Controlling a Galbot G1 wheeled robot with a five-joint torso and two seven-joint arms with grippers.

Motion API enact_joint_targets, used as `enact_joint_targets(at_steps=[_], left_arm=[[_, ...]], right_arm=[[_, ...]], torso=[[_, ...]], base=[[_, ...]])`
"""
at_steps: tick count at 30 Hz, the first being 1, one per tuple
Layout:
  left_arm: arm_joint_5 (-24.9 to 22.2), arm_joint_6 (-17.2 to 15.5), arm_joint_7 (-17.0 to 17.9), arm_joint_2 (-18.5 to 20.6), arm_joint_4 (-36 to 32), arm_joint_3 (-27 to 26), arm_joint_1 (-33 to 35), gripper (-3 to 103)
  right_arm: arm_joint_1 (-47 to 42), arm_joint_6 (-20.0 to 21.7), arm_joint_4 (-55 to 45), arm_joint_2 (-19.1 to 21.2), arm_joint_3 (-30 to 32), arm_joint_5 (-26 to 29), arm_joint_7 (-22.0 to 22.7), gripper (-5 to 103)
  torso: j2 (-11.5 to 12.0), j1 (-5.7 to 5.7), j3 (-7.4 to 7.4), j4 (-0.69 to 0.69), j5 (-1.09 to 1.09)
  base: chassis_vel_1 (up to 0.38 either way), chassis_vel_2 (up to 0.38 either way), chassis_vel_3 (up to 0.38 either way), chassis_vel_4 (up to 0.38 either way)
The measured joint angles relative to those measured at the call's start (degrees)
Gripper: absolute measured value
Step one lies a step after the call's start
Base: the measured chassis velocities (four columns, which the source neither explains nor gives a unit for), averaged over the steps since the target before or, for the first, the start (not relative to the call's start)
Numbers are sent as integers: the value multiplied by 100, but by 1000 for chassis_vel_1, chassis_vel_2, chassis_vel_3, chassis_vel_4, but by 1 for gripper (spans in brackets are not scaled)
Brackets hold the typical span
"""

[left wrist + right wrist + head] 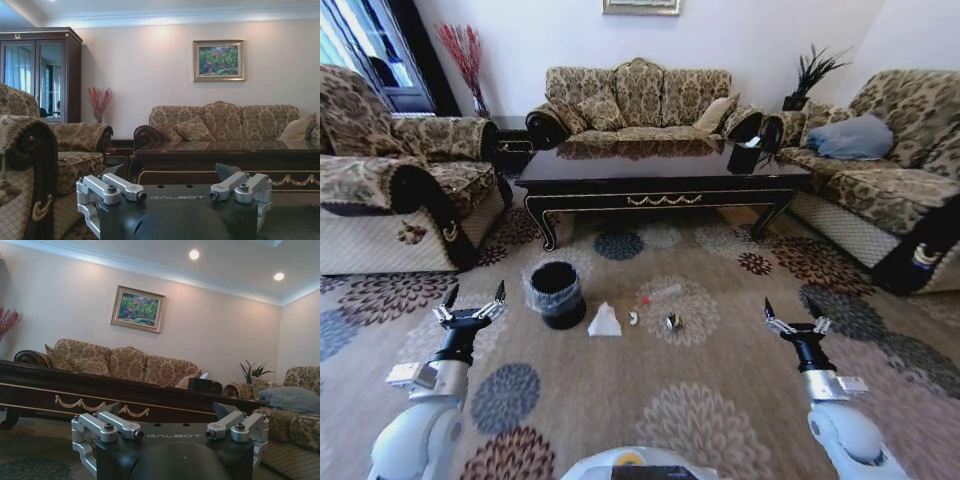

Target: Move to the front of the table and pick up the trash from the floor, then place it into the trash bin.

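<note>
The dark glossy table (660, 182) stands ahead across the patterned carpet, also seen in the left wrist view (225, 150) and the right wrist view (100, 385). On the floor before it sits the black trash bin (556, 293) with its grey bag. To its right lies the trash: a white tissue (604, 321), a tiny white scrap (634, 318), a dark shiny wrapper (673, 322) and a clear bottle with a red cap (662, 294). My left gripper (475, 296) (172, 172) hovers open left of the bin. My right gripper (791, 310) (169, 410) is open right of the trash.
An armchair (390, 180) flanks the carpet on the left and a sofa (890, 180) with a blue cushion on the right. A third sofa (640, 100) stands behind the table. A small black container with white paper (745, 155) sits on the table's right end.
</note>
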State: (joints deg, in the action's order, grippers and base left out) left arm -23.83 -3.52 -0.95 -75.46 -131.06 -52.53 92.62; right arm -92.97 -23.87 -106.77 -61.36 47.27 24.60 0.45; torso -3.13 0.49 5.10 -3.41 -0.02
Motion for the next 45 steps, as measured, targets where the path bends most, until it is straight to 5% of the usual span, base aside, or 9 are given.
enact_joint_targets(at_steps=[21,26,30,31,33,37,38,41,45], left_arm=[[-5,-78,71,-62,-78,93,11,100],[-196,-521,316,78,-232,110,-52,100],[-754,-1588,946,391,-436,106,-129,100],[-754,-1588,946,391,-436,106,-129,100],[-1142,-2275,1382,635,-379,90,-259,100],[-1646,-2823,1594,915,-93,44,-430,100],[-2070,-3131,1778,1029,60,44,-516,100],[-2614,-3460,2020,1159,460,130,-703,100],[-2633,-3504,2036,1206,965,289,-898,100]], right_arm=[[163,-149,142,-35,-111,-174,142,100],[214,-171,182,-34,-177,-223,198,100],[273,-109,201,-31,-215,-459,197,100],[273,-109,201,-31,-215,-459,197,100],[297,-47,201,-36,-258,-522,230,100],[305,-38,235,-61,-287,-609,259,100],[305,-38,262,-81,-306,-638,262,100],[303,-39,294,-138,-341,-703,265,100],[290,-39,303,-185,-366,-761,275,100]], torso=[[-2,-2,-1,0,3],[-3,-2,-1,-1,2],[-2,0,2,1,0],[-2,0,2,1,0],[-2,0,2,1,1],[-3,0,1,-1,2],[-2,0,2,0,1],[-2,1,2,0,1],[-2,1,2,0,1]], base=[[-189,199,193,-185],[25,-37,-30,29],[0,0,0,0],[0,0,0,0],[0,0,0,0],[0,0,0,0],[0,0,0,0],[0,0,0,0],[0,0,0,0]])
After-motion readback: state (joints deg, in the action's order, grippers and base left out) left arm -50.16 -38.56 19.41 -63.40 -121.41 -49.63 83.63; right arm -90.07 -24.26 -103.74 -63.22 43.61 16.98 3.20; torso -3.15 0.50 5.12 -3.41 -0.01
